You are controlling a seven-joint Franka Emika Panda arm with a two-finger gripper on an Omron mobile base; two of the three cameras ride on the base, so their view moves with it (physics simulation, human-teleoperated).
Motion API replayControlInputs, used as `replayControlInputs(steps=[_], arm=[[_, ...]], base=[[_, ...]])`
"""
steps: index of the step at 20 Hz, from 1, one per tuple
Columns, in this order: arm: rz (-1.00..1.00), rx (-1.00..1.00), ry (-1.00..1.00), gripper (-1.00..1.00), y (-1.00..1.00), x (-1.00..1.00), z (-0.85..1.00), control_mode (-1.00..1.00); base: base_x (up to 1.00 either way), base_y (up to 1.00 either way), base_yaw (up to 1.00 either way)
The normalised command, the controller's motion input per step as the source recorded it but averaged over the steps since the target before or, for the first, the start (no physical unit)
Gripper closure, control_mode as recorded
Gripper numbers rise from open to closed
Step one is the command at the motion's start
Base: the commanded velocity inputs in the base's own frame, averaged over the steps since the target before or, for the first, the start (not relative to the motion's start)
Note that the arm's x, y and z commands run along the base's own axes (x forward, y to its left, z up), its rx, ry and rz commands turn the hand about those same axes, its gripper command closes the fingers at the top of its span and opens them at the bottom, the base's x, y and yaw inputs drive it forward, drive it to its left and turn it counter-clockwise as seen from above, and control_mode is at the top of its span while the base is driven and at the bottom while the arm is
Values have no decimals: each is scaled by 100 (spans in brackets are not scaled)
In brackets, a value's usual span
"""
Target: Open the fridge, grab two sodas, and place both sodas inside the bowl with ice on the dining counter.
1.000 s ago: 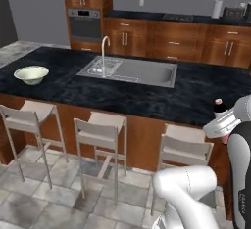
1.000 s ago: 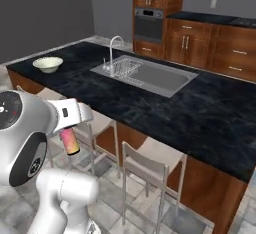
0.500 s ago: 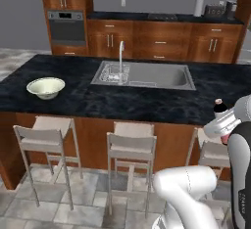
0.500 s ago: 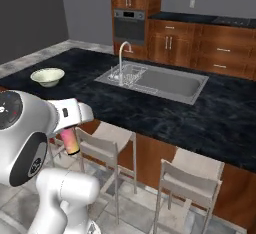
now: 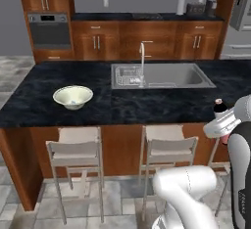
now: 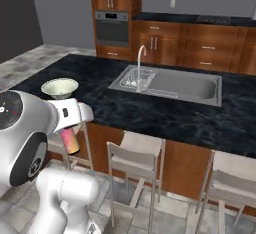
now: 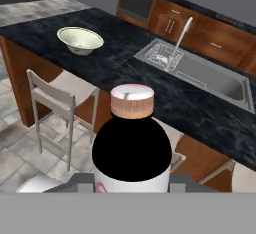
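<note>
The slim pinkish-red soda bottle (image 6: 69, 141) with black shoulder is clamped in the gripper (image 6: 70, 128), held off the near edge of the dining counter (image 5: 147, 106), above the stools (image 5: 76, 152). The cream bowl (image 5: 72, 96) sits on the black speckled top, left of the inset steel sink (image 5: 162, 76). Wood wall cabinets (image 5: 147, 39) and an oven (image 5: 50, 30) stand behind.

Even, flat rendered light, soft shadows under the stools (image 5: 78, 147), slightly blurry, no glare.
</note>
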Motion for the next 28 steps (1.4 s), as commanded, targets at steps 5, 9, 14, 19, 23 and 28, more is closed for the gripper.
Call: replayControlInputs(steps=[5,9,14,19,23,28], arm=[[0,0,0,100,0,0,0,100],[0,0,0,100,0,0,0,100],[0,0,0,100,0,0,0,100],[0,0,0,100,0,0,0,100],[-2,0,3,100,3,38,0,-100],[-1,-1,11,100,22,89,-5,-100]], base=[[34,100,-32],[52,99,-29],[72,73,-20],[78,45,-13],[36,9,-4],[0,0,0]])
